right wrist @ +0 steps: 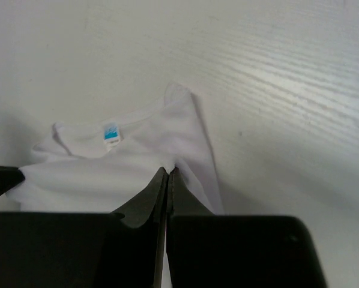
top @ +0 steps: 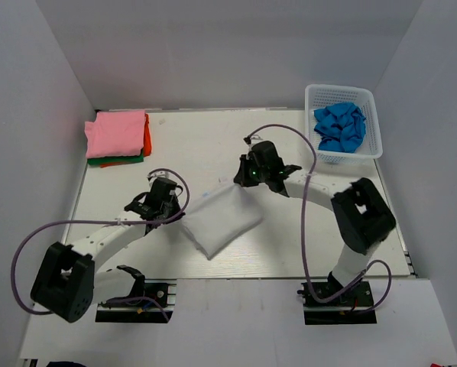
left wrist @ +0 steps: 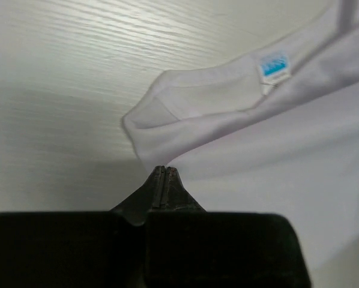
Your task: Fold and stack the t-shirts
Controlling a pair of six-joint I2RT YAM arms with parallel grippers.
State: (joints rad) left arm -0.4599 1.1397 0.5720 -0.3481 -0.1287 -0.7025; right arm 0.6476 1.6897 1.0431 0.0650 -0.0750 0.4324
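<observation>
While 5 t-shirts are in view, 3 lie stacked at the counter's (top: pixel 213 138) far-left corner: pink t-shirt (top: pixel 116 134) on top, then orange-red t-shirt (top: pixel 147 138) and green t-shirt (top: pixel 118 160). 1 blue t-shirt (top: pixel 339 128) fills 1 basket (top: pixel 375 126). 1 white t-shirt (top: pixel 219 220) stretches between 2 end effectors. The left end effector (left wrist: pixel 164 171) is pressed together, pinching the shirt's left corner. The right end effector (right wrist: pixel 167 171) likewise pinches its far corner.
</observation>
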